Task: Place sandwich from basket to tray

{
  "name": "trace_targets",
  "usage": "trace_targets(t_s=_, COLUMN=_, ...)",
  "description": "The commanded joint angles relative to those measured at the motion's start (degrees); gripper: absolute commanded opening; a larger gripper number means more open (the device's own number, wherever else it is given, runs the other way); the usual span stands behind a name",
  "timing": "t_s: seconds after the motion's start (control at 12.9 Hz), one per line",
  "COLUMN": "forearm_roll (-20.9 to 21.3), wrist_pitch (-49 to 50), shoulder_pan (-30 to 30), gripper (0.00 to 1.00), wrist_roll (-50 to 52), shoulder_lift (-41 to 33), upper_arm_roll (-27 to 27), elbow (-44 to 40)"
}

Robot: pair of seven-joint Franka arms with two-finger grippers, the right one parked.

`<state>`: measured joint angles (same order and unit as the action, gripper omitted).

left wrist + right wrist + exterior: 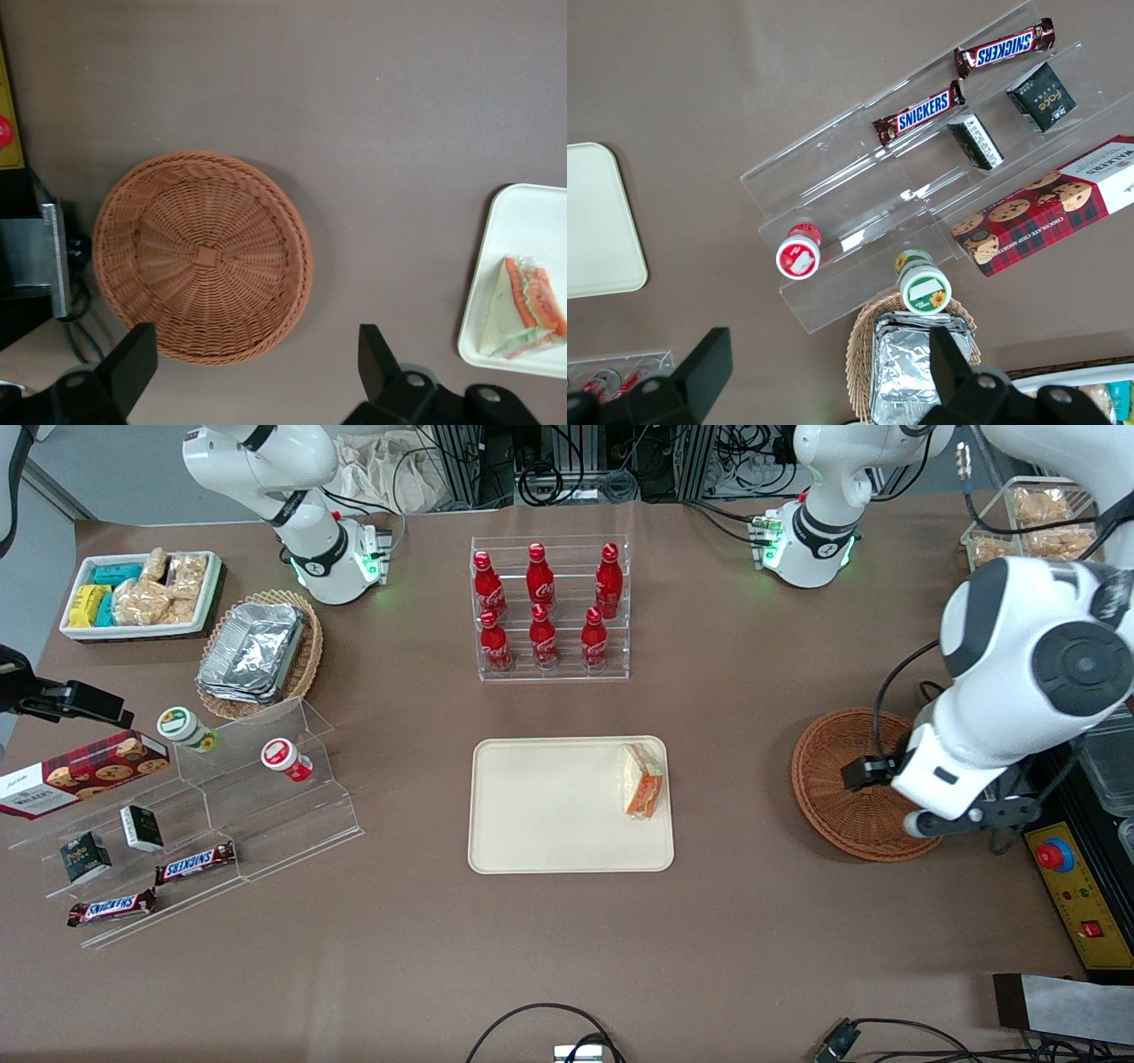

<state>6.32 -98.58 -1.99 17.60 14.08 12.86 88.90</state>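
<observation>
The left arm's gripper [252, 372] hangs raised, pointing down, fingers [133, 359] spread wide, seemingly holding nothing.

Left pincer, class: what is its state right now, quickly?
Left pincer: open, holding nothing, above the empty basket; sandwich lies on tray.

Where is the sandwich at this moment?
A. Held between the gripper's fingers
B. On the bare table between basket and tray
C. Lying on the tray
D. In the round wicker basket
C. The sandwich lies on the tray near its rim; the basket is empty and the open gripper hangs above it, holding nothing.
</observation>
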Motion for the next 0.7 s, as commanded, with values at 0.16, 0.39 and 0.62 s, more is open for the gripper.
trace_targets(t_s=0.16, forearm_roll=-3.8, wrist_pitch=1.9, shoulder_pan=1.0, gripper=1.0, wrist_roll=-10.1, shoulder_lift=-8.0, upper_arm_roll=-6.3, elbow=4.7)
trace_targets(t_s=0.39, forearm_roll=-4.6, wrist_pitch=5.7, shoulder_pan=1.3, gripper=1.0, wrist_roll=-12.4, shoulder_lift=-11.0, upper_arm_roll=-8.6, elbow=4.6)
trace_targets(t_s=0.62, forearm_roll=-4.6, wrist_pitch=8.3, shoulder_pan=1.7, gripper=1.0, wrist_roll=-12.5, shoulder_lift=-13.7, upper_arm_roll=-9.3, elbow=4.3)
